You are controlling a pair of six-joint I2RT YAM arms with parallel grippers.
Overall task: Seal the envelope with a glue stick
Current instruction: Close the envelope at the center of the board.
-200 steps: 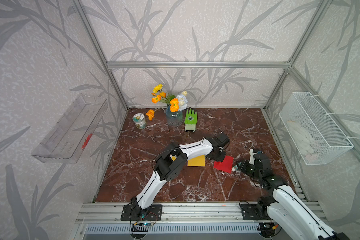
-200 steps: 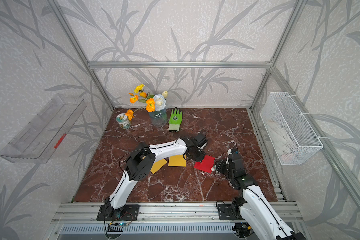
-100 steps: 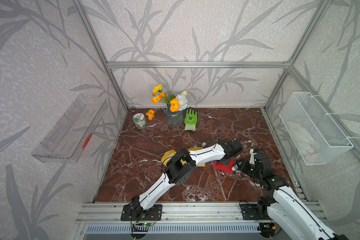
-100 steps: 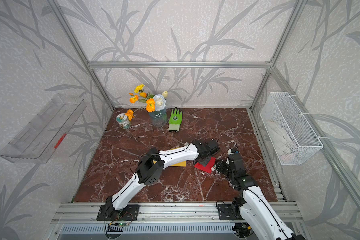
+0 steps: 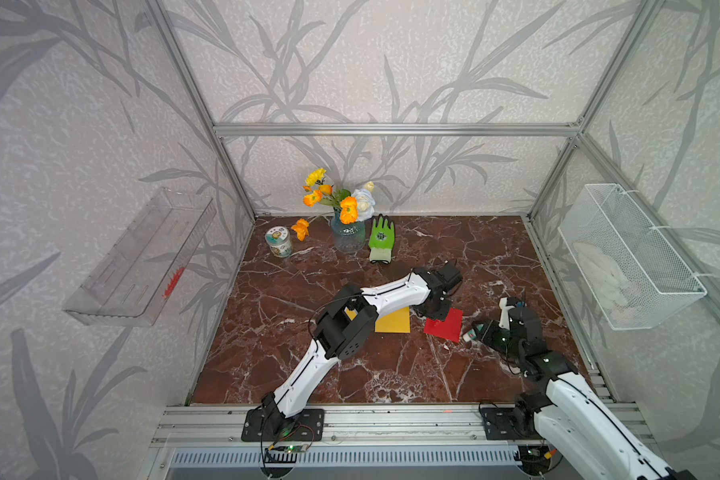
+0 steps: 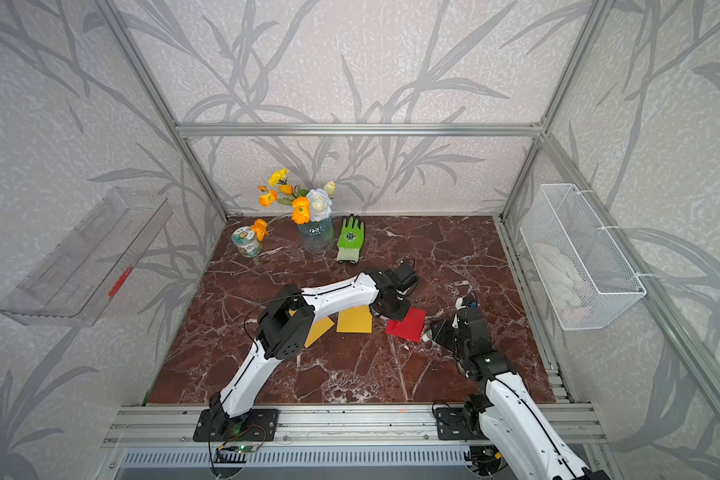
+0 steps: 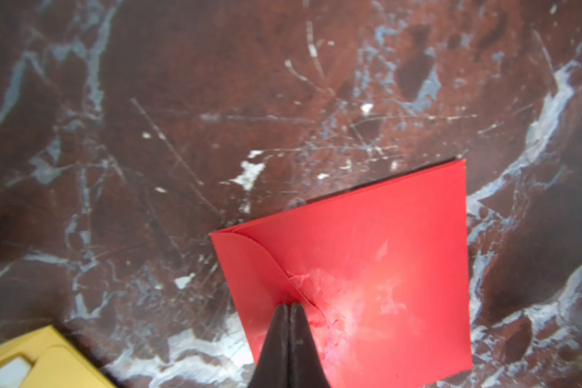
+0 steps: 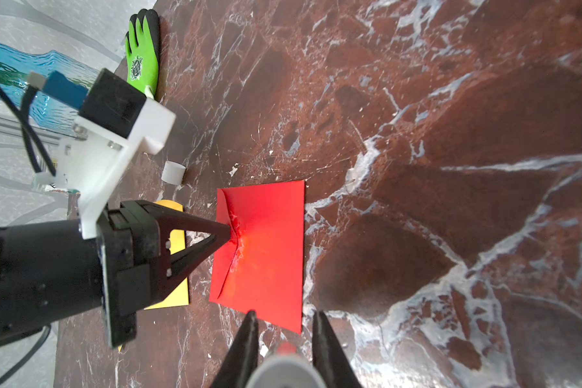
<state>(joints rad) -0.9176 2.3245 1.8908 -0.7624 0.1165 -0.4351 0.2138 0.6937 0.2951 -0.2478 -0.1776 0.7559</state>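
The left arm (image 5: 391,293) had swung back from the right arm (image 5: 528,332); the left jaws, clenched, pressed their tips on the flap seam of the red envelope (image 7: 383,242). The right jaws clasped the white, green-banded glue stick (image 5: 469,335) just beside that envelope's edge. Beyond the left jaws, a vase (image 5: 348,241) held flowers (image 5: 348,210).

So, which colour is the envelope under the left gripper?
The envelope is red, clearest in the left wrist view.
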